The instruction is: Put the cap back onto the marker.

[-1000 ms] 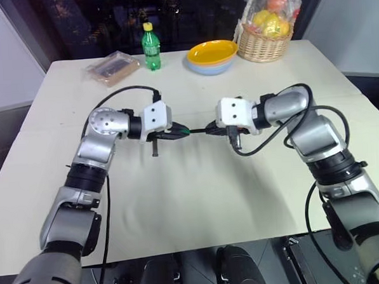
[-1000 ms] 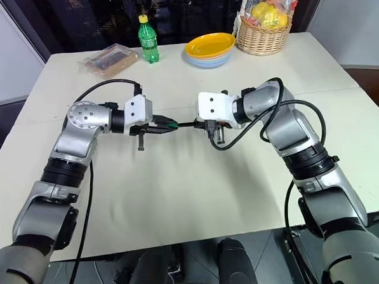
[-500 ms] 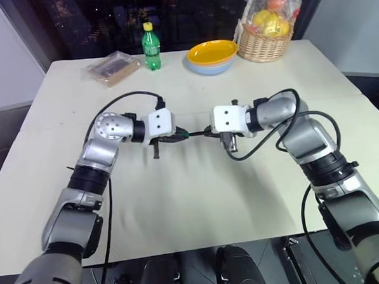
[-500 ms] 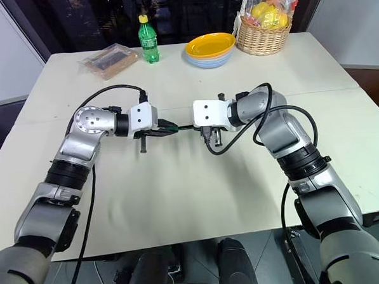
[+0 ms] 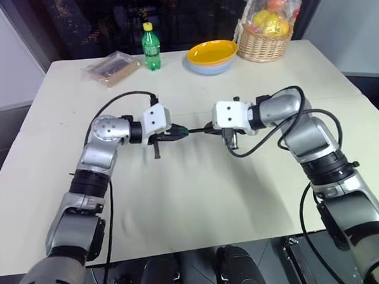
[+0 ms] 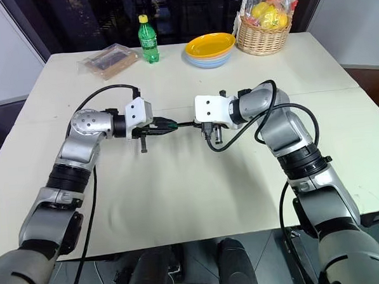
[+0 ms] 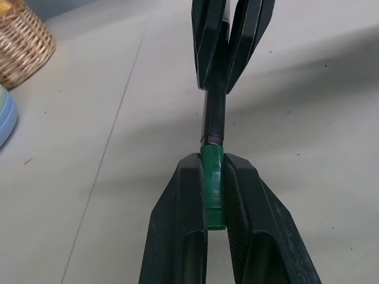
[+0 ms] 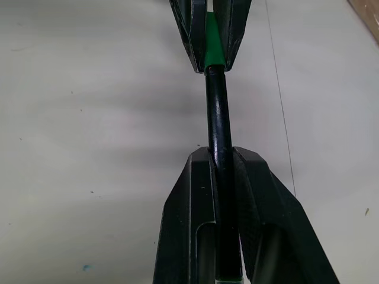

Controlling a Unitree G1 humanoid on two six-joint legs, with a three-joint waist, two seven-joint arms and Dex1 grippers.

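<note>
Left gripper [image 7: 214, 177]: closed on green cap [image 7: 212, 183]. Right gripper [image 8: 221, 160]: closed on black marker [image 8: 217, 115]. Cap and marker meet end to end, above mid-table [image 5: 192, 199], between the two grippers.

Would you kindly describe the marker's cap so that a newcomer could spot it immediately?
Start at the white table and find the two grippers meeting above its middle. The cap sits pinched in the left gripper, touching the end of the black marker held by the right gripper. It is the tiny bright green cylinder among all-black parts.
</note>
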